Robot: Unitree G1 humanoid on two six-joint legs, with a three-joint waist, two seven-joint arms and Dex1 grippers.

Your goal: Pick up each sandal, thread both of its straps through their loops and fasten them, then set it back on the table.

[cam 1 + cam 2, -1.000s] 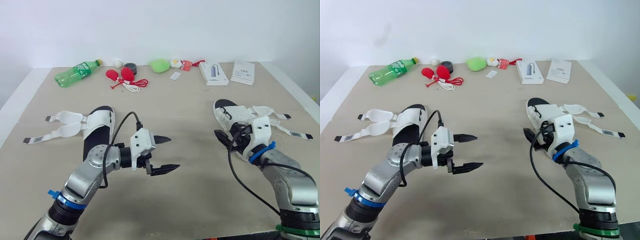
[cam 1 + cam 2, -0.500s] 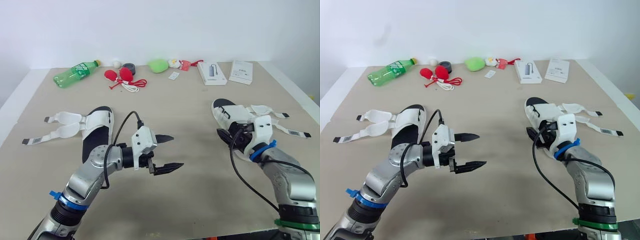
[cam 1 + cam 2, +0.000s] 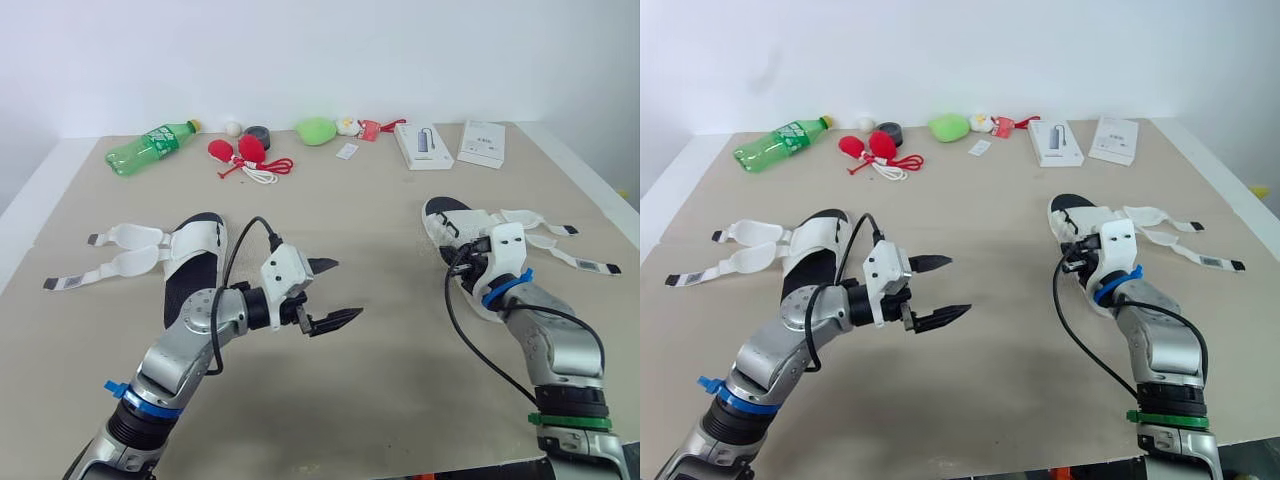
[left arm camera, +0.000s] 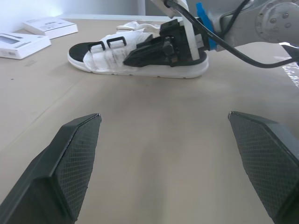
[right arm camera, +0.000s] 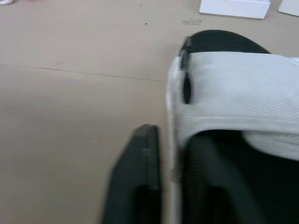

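Note:
Two white sandals with black footbeds lie on the tan table. The left sandal (image 3: pixel 195 255) has its two straps (image 3: pixel 120 250) spread loose to the left. The right sandal (image 3: pixel 447 222) has its straps (image 3: pixel 560 245) lying loose to the right. My right gripper (image 3: pixel 462 262) is shut on the right sandal's near side: in the right wrist view one finger (image 5: pixel 140 172) is outside the white side wall and the other is on the footbed. My left gripper (image 3: pixel 345 290) hangs open over the middle of the table, its fingers (image 4: pixel 74 158) wide apart and pointing at the right sandal (image 4: pixel 117 56).
Along the far edge lie a green bottle (image 3: pixel 150 145), red items with a cord (image 3: pixel 245 152), a green lump (image 3: pixel 318 130) and two white boxes (image 3: pixel 425 145) (image 3: pixel 484 143). Bare table (image 3: pixel 380 230) lies between the sandals.
My right gripper has moved forward onto the right sandal's side and closed on it. My left gripper has shifted slightly and stays open.

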